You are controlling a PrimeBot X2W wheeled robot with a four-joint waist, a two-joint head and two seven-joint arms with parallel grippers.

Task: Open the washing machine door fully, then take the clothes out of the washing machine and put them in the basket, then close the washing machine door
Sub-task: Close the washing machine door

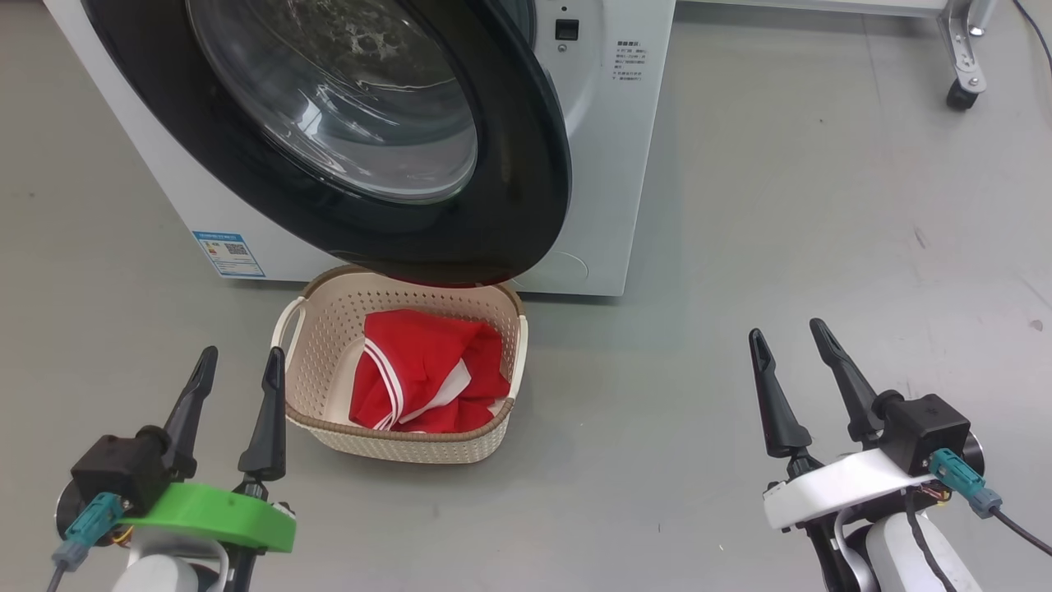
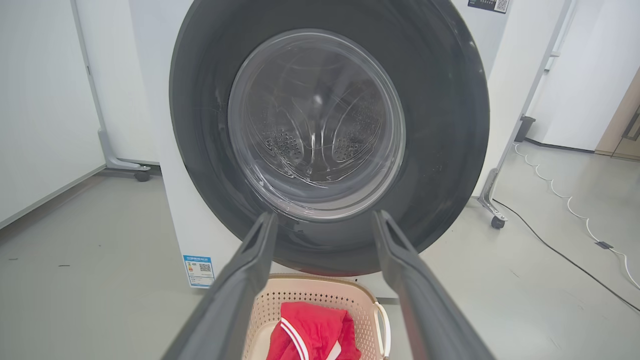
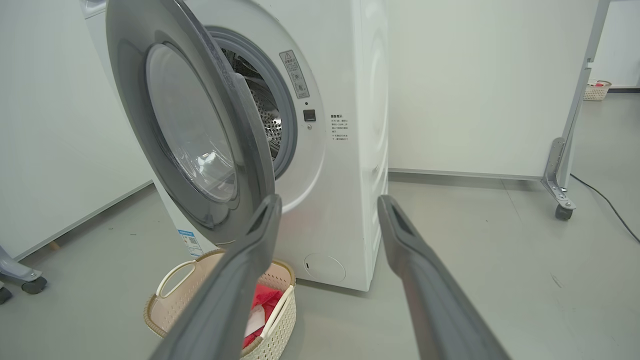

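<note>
The door (image 1: 526, 164) hides the basket's (image 1: 325, 345) far rim; red clothes (image 1: 427, 370) lie inside. The left gripper (image 1: 243, 352) and right gripper (image 1: 785, 329) gape, empty.

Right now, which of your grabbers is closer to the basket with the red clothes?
Left. The left gripper hovers open right beside the left-hand rim of the basket. The right gripper, also open, is far off on the basket's other side, with a wide gap between them.

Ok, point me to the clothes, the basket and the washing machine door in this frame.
clothes (image 1: 427, 370), head view, on the middle of the red fabric.
basket (image 1: 411, 444), head view, on its near cream wall.
washing machine door (image 1: 514, 214), head view, on the right side of its black rim.
</note>
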